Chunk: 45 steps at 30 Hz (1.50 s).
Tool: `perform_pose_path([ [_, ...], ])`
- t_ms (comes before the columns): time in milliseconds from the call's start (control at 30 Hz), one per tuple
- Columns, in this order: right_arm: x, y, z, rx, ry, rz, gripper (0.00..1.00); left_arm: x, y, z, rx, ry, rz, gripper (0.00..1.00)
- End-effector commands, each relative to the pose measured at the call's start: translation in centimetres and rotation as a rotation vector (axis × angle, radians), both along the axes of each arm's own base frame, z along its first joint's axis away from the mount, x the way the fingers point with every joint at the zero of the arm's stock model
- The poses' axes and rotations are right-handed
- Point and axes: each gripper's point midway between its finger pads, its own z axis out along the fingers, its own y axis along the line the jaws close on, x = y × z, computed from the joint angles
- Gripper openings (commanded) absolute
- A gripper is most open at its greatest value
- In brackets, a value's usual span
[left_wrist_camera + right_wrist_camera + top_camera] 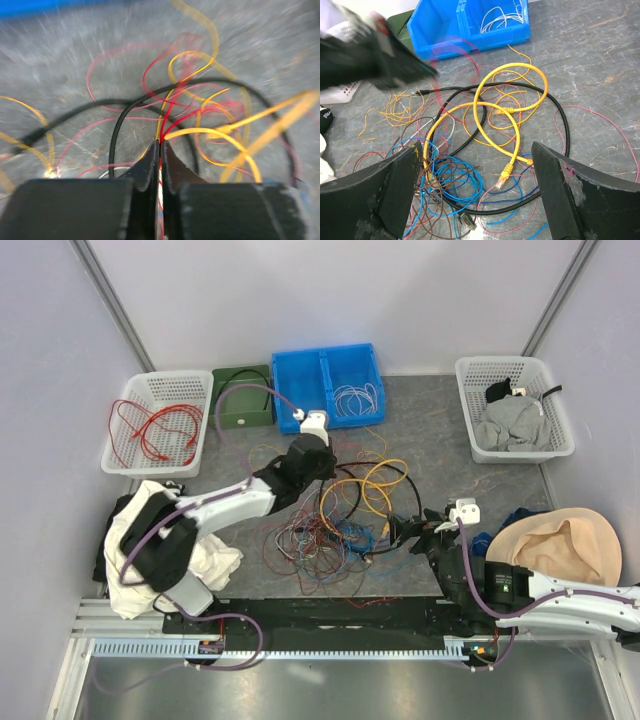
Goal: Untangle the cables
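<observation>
Your left claw pinches fine red strands of the tangled heap of thin coloured cables in the middle of the counter. Your right claw gapes empty. The strands look light, limp and snag-prone, so grip free ends.

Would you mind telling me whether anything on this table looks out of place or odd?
Yes: the cables lie in a knotted heap mid-table. A white cloth is bunched against the left arm, and a tan hat sits beside the right arm; neither fits a cable job.
</observation>
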Motion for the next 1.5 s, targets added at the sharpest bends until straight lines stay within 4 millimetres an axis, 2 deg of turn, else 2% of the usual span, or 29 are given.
perform_pose_path([
  [0,0.3,-0.3,2.1,0.032,-0.021,-0.028,0.98,-0.8,1.8,16.3,-0.133,-0.32,-0.03,0.02],
  [100,0.3,0.0,2.4,0.034,-0.025,-0.026,0.98,-3.2,3.4,26.4,-0.231,-0.471,-0.064,0.02],
  [167,0.3,0.2,2.6,0.043,-0.026,-0.018,0.98,-4.5,4.1,30.0,-0.265,-0.52,-0.091,0.02],
  [200,0.3,0.3,2.7,0.048,-0.027,-0.014,0.98,-5.6,4.8,33.5,-0.301,-0.57,-0.099,0.02],
  [267,0.2,0.6,3.0,0.063,-0.028,0.001,0.98,-6.7,5.3,35.8,-0.305,-0.585,-0.126,0.02],
  [300,0.2,0.8,3.2,0.067,-0.028,0.007,0.98,-7.4,5.8,38.3,-0.319,-0.611,-0.132,0.02],
  [367,0.1,1.0,3.5,0.074,-0.03,0.015,0.98,-8.3,6.4,41.1,-0.331,-0.656,-0.15,0.02],
  [400,0.1,1.1,3.7,0.079,-0.03,0.023,0.98,-9.1,7.2,43.9,-0.36,-0.705,-0.145,0.02],
  [467,0.1,1.2,3.9,0.087,-0.03,0.026,0.98,-9.8,8.2,46.4,-0.361,-0.756,-0.13,0.02],
  [500,0.0,1.4,4.0,0.087,-0.031,0.033,0.98,-10.8,9.4,49.5,-0.392,-0.813,-0.116,0.02],
  [567,0.0,1.5,4.4,0.096,-0.038,0.04,0.98,-10.9,9.6,51.3,-0.388,-0.838,-0.116,0.02],
  [600,0.0,1.7,4.6,0.1,-0.041,0.048,0.98,-12.5,10.8,54.6,-0.434,-0.9,-0.116,0.02],
  [667,-0.1,2.2,5.3,0.101,-0.058,0.074,0.98,-12.5,10.2,56.1,-0.441,-0.915,-0.146,0.02],
  [700,-0.1,2.5,5.9,0.115,-0.071,0.084,0.98,-14.2,11.6,59.1,-0.487,-0.976,-0.141,0.02],
  [733,-0.2,2.9,6.3,0.115,-0.082,0.109,0.98,-14.4,11.5,59.8,-0.495,-0.987,-0.151,0.02],
  [767,-0.2,3.2,7.5,0.147,-0.104,0.12,0.98,-13.8,10.6,59.7,-0.498,-0.971,-0.166,0.02],
  [800,-0.2,3.4,8.0,0.119,-0.127,0.131,0.98,-14.3,10.8,60.6,-0.521,-0.986,-0.175,0.02],
  [833,-0.2,3.8,8.6,0.119,-0.144,0.144,0.98,-14.3,10.4,60.5,-0.523,-0.978,-0.189,0.02],
  [867,-0.3,4.1,10.3,0.16,-0.175,0.161,0.98,-14.1,9.7,60.0,-0.534,-0.954,-0.211,0.02],
  [933,-0.2,4.9,11.5,0.124,-0.217,0.178,0.98,-13.1,8.4,58.0,-0.512,-0.891,-0.227,0.02],
  [967,-0.3,5.2,13.2,0.161,-0.248,0.191,0.98,-12.8,8.0,57.2,-0.514,-0.866,-0.23,0.02],
  [1000,-0.2,5.8,13.5,0.142,-0.261,0.197,0.98,-12.1,7.3,55.7,-0.496,-0.828,-0.232,0.02],
  [1167,-0.1,7.1,17.1,0.147,-0.345,0.209,0.98,-11.2,6.1,52.2,-0.463,-0.746,-0.252,0.02],
  [1233,0.0,7.1,17.8,0.124,-0.364,0.207,0.98,-11.3,6.4,51.6,-0.458,-0.736,-0.245,0.02],
  [1267,0.0,7.1,17.8,0.121,-0.364,0.203,0.98,-11.1,6.1,50.7,-0.444,-0.718,-0.246,0.02],
  [1333,0.1,6.8,17.7,0.126,-0.368,0.192,0.98,-11.4,6.5,50.4,-0.446,-0.716,-0.242,0.02],
  [1367,0.0,6.5,17.8,0.138,-0.371,0.19,0.98,-11.1,6.2,49.3,-0.434,-0.693,-0.244,0.02],
  [1433,0.0,6.3,17.5,0.145,-0.372,0.193,0.98,-11.5,6.4,48.9,-0.441,-0.688,-0.25,0.02],
  [1467,-0.2,6.1,17.6,0.158,-0.373,0.196,0.98,-11.2,6.0,47.6,-0.427,-0.663,-0.253,0.02],
])
